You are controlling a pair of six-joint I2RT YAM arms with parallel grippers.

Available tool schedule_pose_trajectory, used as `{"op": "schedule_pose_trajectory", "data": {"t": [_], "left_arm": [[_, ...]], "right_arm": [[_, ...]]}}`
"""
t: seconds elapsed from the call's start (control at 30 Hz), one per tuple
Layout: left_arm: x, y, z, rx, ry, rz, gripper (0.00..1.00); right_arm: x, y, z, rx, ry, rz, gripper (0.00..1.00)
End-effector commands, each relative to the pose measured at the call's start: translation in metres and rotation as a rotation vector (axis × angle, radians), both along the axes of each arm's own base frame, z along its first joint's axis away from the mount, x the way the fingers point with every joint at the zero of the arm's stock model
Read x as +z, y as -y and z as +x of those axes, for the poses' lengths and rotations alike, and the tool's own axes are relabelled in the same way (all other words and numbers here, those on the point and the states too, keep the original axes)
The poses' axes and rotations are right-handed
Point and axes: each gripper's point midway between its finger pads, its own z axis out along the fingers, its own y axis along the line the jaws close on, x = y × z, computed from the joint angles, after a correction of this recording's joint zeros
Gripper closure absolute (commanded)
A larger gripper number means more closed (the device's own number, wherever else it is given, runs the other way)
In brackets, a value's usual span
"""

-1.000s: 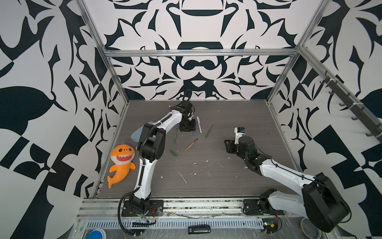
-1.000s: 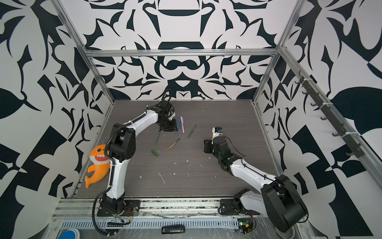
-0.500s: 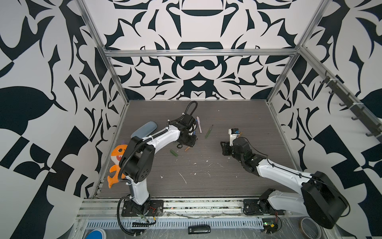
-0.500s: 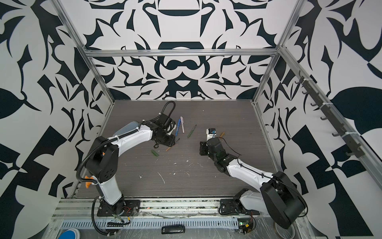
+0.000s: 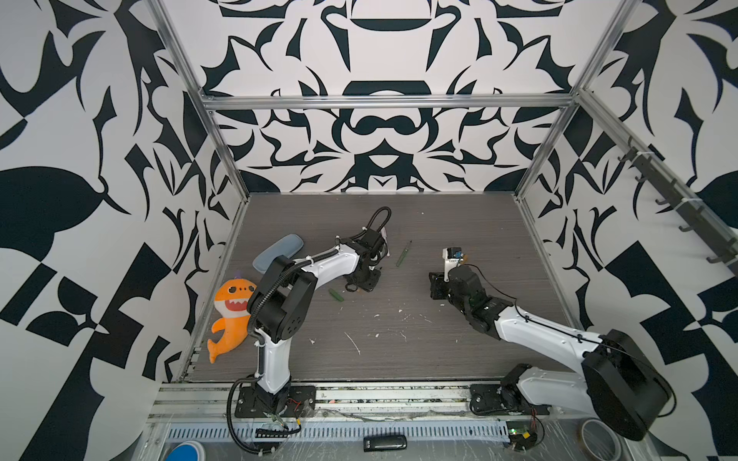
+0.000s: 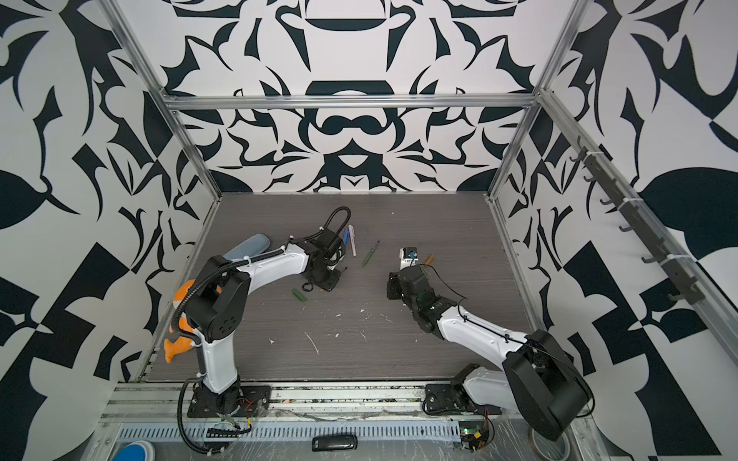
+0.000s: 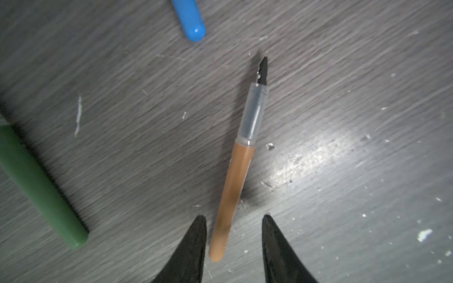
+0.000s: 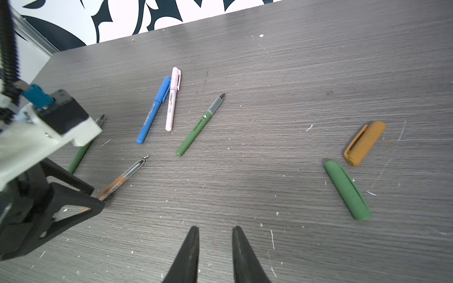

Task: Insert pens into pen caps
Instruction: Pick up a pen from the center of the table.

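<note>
**Left claw** [image 7: 233, 219]: My jaws stand a narrow way apart, astride the rear end of the orange-brown pen [image 7: 235, 171]. The pen lies flat on the counter [image 7: 343, 147]. One finger sits just beside the barrel and the other stands clear of it, so nothing is clamped. The pen is uncapped and its dark tip points away from the claw. Beyond the tip, a little to one side, is the rounded end of the blue pen [image 7: 191, 22]. In a top view, the second green cap [image 5: 336, 294] lies just beside this claw, on the side toward the arm bases.

**Right claw** [image 8: 215, 227]: My jaws are a narrow gap apart and hold nothing, with bare counter between them.
- **Nearest:** The green cap [image 8: 348, 190] lies ahead, off toward the back-wall side. The orange-brown cap [image 8: 365, 143] is just past it. The two are close but not touching, and both lie on their sides.
- **Farther ahead:** The green pen [image 8: 198, 126] is uncapped, its tip pointing away from the claw.
- **Beyond that:** The blue pen and the pale pink pen [image 8: 172, 99] lie side by side, each with its cap on.
- **Near my left claw:** The second green pen [image 8: 81, 154] is uncapped and partly hidden behind my left arm [image 8: 36, 137].

**Farthest from both claws:** The pale blue pencil case [image 5: 278, 253] and the orange shark plush [image 5: 231, 311] lie past the left arm's elbow.
</note>
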Motion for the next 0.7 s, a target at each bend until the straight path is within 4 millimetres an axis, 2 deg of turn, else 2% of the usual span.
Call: {"op": "schedule_pose_trajectory", "data": {"t": [0.0,0.37,0.47,0.67], "left_arm": [[-0.007,-0.005,0.001,-0.012,-0.022,0.046,0.64],[-0.009,-0.003,-0.006,-0.007,-0.047,0.022,0.87],[-0.003,0.001,-0.011,-0.005,-0.038,-0.010,0.93],[0.022,0.017,-0.019,-0.030,0.061,-0.117,0.98]], "right_arm": [[0.017,-0.003,0.009,-0.004,0.042,0.002,0.73],[0.019,-0.003,0.008,-0.003,0.040,0.007,0.74],[0.019,-0.003,0.008,-0.003,0.040,0.008,0.74],[0.018,-0.005,0.007,0.002,0.033,0.016,0.74]]}}
